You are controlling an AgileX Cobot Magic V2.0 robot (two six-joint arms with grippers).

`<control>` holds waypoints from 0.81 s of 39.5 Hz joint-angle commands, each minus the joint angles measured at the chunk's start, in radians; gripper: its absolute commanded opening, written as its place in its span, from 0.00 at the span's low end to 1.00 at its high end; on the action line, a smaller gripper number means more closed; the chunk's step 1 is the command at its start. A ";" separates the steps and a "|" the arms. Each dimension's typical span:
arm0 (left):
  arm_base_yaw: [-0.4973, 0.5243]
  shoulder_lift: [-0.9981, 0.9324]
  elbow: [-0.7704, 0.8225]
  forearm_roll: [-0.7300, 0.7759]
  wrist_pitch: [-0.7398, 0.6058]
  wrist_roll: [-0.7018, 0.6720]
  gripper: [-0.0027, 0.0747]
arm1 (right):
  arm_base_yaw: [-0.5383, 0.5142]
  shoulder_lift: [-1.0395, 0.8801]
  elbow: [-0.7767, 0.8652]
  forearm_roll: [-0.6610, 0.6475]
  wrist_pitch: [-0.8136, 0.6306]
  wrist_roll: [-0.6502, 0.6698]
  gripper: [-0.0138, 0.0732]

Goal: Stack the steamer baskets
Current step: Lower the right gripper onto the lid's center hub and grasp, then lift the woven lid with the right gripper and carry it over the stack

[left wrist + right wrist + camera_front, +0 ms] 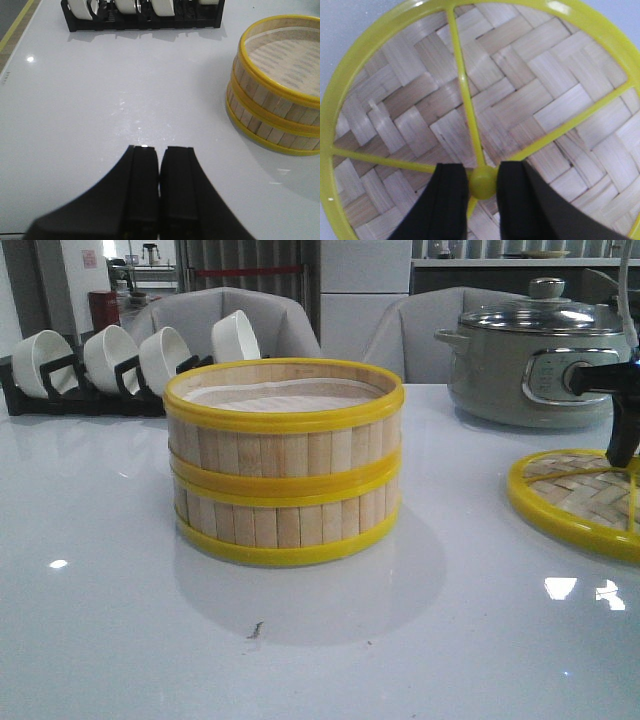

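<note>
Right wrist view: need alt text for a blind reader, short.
The right pincer straddles the small yellow knob at the centre of the woven bamboo lid, one black finger on each side of it. The lid fills nearly the whole view, with yellow spokes running from the knob to its yellow rim.

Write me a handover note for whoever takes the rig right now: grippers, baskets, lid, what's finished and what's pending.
Left gripper: shut, empty, over bare table, apart from the baskets.
Right gripper: down on the lid, fingers either side of its centre knob; whether it is actually clamped cannot be told.
Baskets: the top basket sits squarely on the bottom basket mid-table, white liner showing, no cover on.
Lid: flat on the table to the robot's right, in front of the pot.
Done: the two baskets are stacked.
Left: probably grip the knob, lift the lid and set it on the top basket.
</note>
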 commanded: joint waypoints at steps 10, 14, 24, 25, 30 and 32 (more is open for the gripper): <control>-0.008 0.002 -0.029 -0.008 -0.086 0.000 0.15 | 0.000 -0.042 -0.034 0.000 -0.026 -0.001 0.49; -0.008 0.002 -0.029 -0.008 -0.086 0.000 0.15 | 0.000 -0.042 -0.034 0.000 -0.026 -0.001 0.48; -0.008 0.002 -0.029 -0.008 -0.086 0.000 0.15 | 0.000 -0.042 -0.034 0.000 -0.010 -0.001 0.23; -0.008 0.002 -0.029 -0.008 -0.086 0.000 0.15 | 0.001 -0.043 -0.034 0.000 -0.007 -0.001 0.23; -0.008 0.002 -0.029 -0.008 -0.086 0.000 0.15 | 0.018 -0.067 -0.037 0.000 0.004 -0.001 0.22; -0.008 0.002 -0.029 -0.008 -0.086 0.000 0.15 | 0.029 -0.085 -0.046 0.000 0.005 -0.001 0.22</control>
